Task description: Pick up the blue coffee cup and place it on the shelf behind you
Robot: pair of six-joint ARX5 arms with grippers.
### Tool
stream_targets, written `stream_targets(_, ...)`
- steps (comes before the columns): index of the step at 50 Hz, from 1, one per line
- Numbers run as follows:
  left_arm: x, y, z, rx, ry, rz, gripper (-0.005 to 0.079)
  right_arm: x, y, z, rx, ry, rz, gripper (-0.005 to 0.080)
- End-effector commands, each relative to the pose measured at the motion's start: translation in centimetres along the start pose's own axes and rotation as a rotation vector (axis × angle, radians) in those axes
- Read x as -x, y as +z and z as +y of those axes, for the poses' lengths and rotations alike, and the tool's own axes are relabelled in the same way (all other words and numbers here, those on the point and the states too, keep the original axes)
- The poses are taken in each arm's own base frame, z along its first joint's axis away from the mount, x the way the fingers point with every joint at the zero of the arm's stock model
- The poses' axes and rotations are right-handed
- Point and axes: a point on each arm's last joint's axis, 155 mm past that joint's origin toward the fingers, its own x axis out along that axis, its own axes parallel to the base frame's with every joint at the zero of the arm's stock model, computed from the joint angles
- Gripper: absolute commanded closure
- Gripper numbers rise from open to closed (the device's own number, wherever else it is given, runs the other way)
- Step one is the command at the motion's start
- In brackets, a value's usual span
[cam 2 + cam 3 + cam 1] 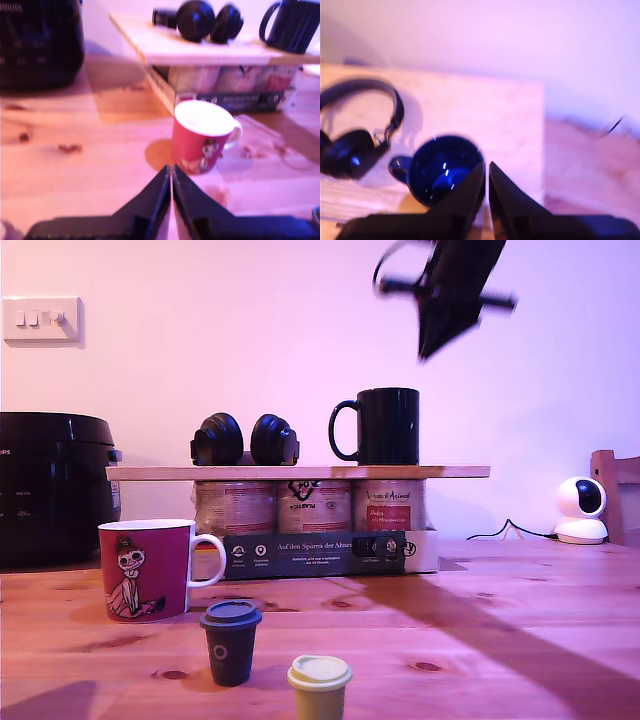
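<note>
Blurred and dark, my second gripper (432, 345) hangs high above the blue coffee cup (381, 426), toward the exterior view's right; its own camera shows the jaws pressed together on nothing (486, 172), the cup's (445, 169) mouth open beneath them. That cup stands upright on the shelf (298, 472), handle toward the headphones (245, 439) beside it. Under the plank sit jars (312, 505) in a box (330, 552), their labels too soft to read. My first gripper (171, 175) is likewise closed and empty, hovering nearer than the red mug (202, 136); it does not appear in the exterior view. Nearest that camera stand a dark lidded cup (230, 640) and a yellow-green cup (319, 686), the latter cut off below.
</note>
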Motion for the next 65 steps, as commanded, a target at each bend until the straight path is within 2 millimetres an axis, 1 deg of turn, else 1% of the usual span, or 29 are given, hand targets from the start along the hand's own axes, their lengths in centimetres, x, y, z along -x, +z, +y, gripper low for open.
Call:
stream_targets(1,0.0,-0.1,-0.1,-0.005,-0.004,0.001,0.0763,0.9,0.9,0.0,0.005,-0.001,-0.029,0.0763)
stream_targets(11,0.1,-1.5,0.1,0.014,0.004,0.057,0.0763,3.5,2.5,-0.1,0.006,-0.005,-0.079,0.0763)
stream_targets(17,0.1,-2.4,0.2,0.026,0.009,0.09,0.0763,4.4,3.0,-0.1,0.006,-0.005,-0.097,0.0763)
stream_targets(24,0.2,-3.0,0.3,0.035,0.013,0.116,0.0763,5.0,3.5,-0.2,0.001,-0.006,-0.116,0.0763)
stream_targets(43,0.2,-3.1,0.3,0.035,0.013,0.117,0.0763,6.2,7.8,0.4,-0.019,-0.001,-0.291,0.0763)
stream_targets(48,0.2,-3.1,0.3,0.036,0.013,0.118,0.0763,6.8,9.2,-0.4,-0.03,-0.016,-0.349,0.0763)
stream_targets(50,0.2,-3.1,0.3,0.035,0.014,0.118,0.0763,6.9,9.5,-0.2,-0.029,-0.005,-0.361,0.0763)
stream_targets(57,0.2,-3.1,0.3,0.035,0.014,0.118,0.0763,7.1,9.7,0.0,-0.025,0.023,-0.369,0.0763)
stream_targets(65,0.2,-3.1,0.3,0.035,0.014,0.118,0.0763,6.7,9.4,-0.7,-0.027,0.026,-0.368,0.0763)
